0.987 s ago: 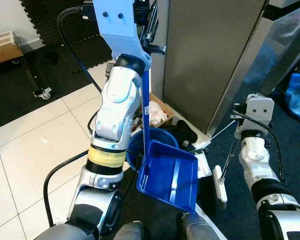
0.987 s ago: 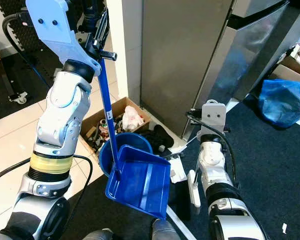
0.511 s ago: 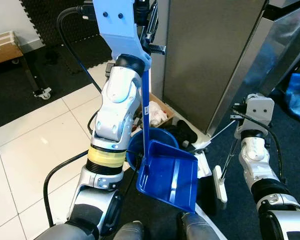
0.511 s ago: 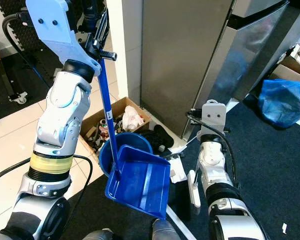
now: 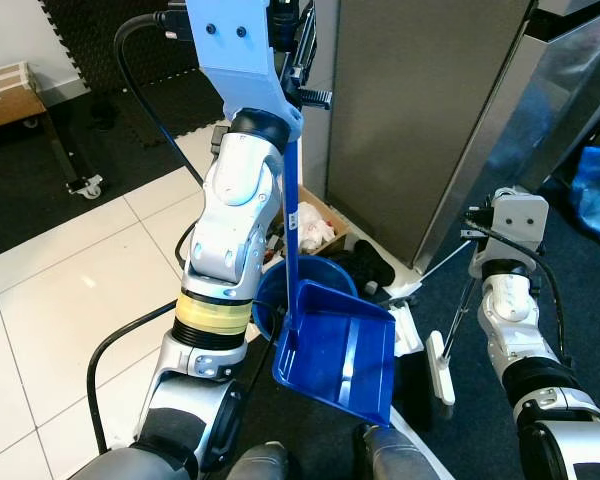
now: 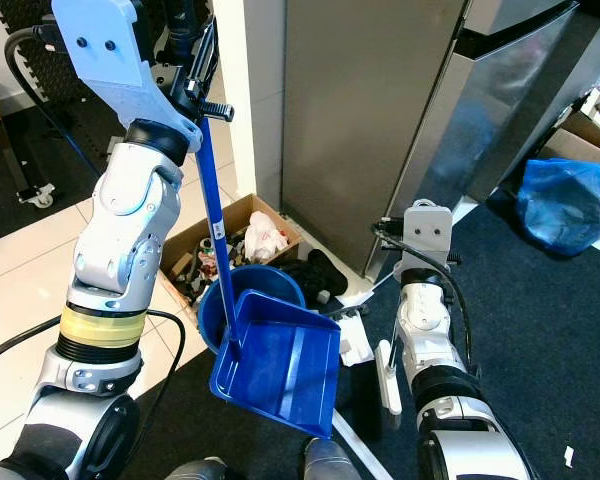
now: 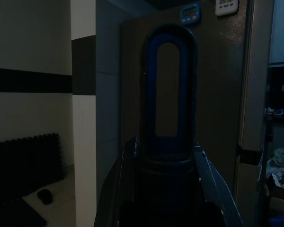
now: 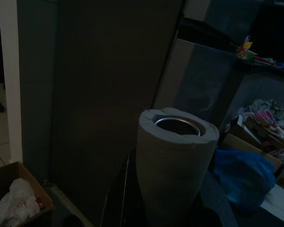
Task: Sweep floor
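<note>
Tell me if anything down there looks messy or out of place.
Yes. A cardboard box full of crumpled rubbish sits open against the wall, and white scraps lie loose on the dark floor beside the blue bucket. The blue dustpan hangs tilted over the bucket from the left hand.

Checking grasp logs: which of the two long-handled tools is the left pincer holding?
The blue dustpan, by its blue handle; its pan hangs over the blue bucket. The right pincer's tool has a grey foam handle.

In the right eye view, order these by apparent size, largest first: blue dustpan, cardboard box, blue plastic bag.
1. Blue dustpan, though it hangs nearest the camera.
2. Cardboard box and blue plastic bag look similar; the box is partly hidden, so no ranking.
</note>
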`<state>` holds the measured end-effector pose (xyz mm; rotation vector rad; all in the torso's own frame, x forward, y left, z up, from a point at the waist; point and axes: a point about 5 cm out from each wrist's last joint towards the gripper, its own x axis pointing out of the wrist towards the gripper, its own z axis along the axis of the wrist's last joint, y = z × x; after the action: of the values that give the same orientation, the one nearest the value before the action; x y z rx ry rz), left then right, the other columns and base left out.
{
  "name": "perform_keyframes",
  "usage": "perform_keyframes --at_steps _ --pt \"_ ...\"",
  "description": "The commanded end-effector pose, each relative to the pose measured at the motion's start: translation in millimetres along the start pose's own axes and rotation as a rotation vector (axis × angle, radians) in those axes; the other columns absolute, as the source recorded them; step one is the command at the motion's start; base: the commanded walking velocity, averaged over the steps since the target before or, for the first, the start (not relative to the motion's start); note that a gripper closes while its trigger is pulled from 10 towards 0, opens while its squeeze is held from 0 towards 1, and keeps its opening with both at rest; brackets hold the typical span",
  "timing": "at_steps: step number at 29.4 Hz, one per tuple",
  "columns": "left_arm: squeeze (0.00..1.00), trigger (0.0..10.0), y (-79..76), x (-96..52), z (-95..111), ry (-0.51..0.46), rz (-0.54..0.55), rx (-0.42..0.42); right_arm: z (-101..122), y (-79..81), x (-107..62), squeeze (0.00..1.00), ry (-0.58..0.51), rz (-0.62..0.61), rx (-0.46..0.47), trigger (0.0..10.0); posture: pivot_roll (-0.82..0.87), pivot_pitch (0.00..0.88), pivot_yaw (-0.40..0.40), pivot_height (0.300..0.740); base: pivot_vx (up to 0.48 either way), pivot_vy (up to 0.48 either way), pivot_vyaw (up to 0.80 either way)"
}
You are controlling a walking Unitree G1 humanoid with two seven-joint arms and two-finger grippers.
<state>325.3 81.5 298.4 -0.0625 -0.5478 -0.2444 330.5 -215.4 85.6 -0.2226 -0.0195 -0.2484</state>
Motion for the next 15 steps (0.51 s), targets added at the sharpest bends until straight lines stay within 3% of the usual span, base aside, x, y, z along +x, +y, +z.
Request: perform_keyframes --at_steps 1,15 --pt "0.0 10.0 -3.4 -1.1 3.5 -0.015 -0.011 -0.006 6.3 -2.2 2.5 0.0 -0.034 0.002 -0.007 10.0 0.0 0.026 -0.006 0.74 0.0 0.0 0.0" --pt "0.0 10.0 -2.8 -0.9 3.5 -0.014 -0.01 -0.005 5.6 -2.0 2.2 0.0 -0.03 0.0 -0.007 10.0 0.0 0.03 -0.006 0.74 0.0 0.0 0.0"
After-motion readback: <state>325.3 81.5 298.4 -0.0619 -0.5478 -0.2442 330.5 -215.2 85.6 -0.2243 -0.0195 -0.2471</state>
